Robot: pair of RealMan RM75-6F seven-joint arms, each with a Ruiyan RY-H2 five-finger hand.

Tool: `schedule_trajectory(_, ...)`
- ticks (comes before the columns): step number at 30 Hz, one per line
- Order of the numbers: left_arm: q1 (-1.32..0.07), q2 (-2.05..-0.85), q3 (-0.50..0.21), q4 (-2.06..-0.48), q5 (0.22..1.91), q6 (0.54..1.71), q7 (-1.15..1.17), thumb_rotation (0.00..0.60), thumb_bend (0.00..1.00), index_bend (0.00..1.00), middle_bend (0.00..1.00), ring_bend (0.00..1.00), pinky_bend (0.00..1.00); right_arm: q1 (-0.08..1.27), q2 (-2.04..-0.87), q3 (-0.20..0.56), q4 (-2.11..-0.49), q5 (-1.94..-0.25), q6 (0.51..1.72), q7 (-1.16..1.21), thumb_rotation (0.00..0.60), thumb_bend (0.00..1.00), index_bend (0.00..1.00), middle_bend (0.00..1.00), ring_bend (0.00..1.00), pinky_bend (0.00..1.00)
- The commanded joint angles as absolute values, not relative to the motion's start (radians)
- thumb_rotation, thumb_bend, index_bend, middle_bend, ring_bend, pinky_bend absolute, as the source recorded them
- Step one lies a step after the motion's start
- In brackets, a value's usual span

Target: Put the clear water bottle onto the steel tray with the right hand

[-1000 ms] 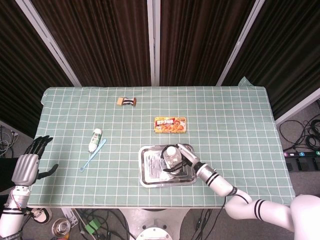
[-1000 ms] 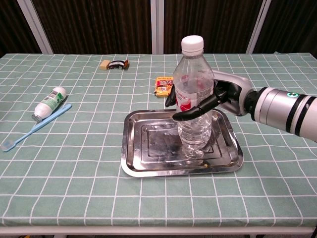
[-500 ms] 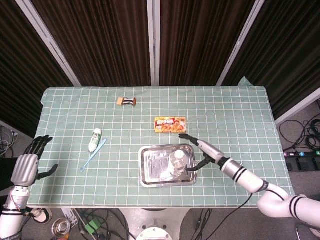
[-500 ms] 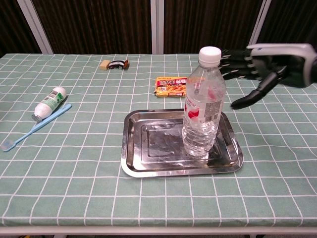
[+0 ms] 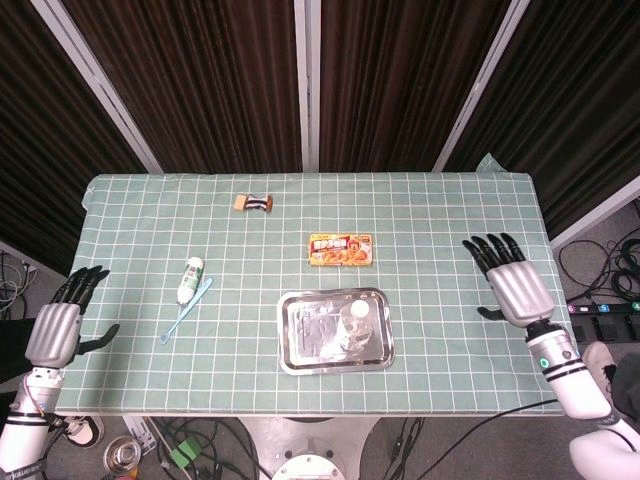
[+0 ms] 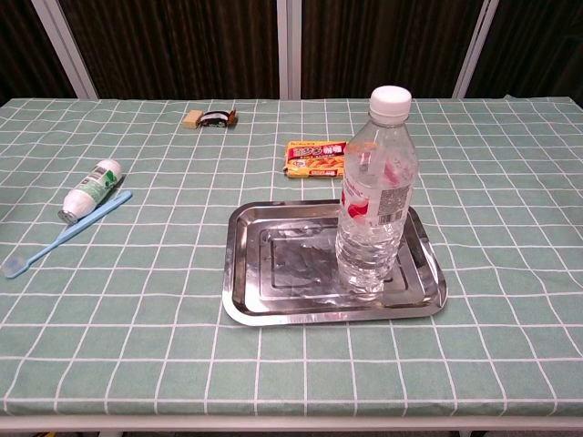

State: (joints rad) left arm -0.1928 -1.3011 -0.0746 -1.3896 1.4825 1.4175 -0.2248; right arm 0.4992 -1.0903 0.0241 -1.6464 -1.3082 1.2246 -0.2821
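The clear water bottle [image 6: 375, 196] with a white cap and red label stands upright on the right half of the steel tray [image 6: 273, 273]. From above, the bottle [image 5: 357, 322] shows inside the tray [image 5: 305, 335] near the table's front middle. My right hand [image 5: 512, 283] hovers open over the table's right edge, well away from the bottle, fingers spread. My left hand [image 5: 62, 322] hangs open beyond the table's left edge. Neither hand appears in the chest view.
An orange snack box [image 5: 341, 250] lies just behind the tray. A small white bottle [image 5: 190, 280] and a blue toothbrush [image 5: 186, 311] lie at the left. A wrapped candy [image 5: 253, 203] sits near the back. The green checked cloth [image 5: 450, 220] covers the table.
My right hand let go of the bottle, opened and drew back to the right, out of the chest view. The bottle stays standing on the tray. The left hand has barely moved.
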Motion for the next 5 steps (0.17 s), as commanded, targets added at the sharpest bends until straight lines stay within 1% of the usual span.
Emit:
schedule_trajectory(1, -0.193, -1.299, -0.075, -1.39, 1.481, 1.416, -0.227, 0.6, 0.27, 0.17, 0.18, 0.09, 0.19, 0.297, -1.145, -0.003, -1.645, -1.268, 1.47, -0.287, 0.6, 0.0, 0.04, 0.05, 0.0, 0.0)
schedule_trajectory(5, -0.197, -1.298, -0.076, -1.384, 1.479, 1.41, -0.234, 0.6, 0.27, 0.17, 0.18, 0.09, 0.19, 0.295, -1.168, 0.02, -1.625, -1.29, 1.465, -0.258, 0.6, 0.0, 0.04, 0.06, 0.0, 0.0)
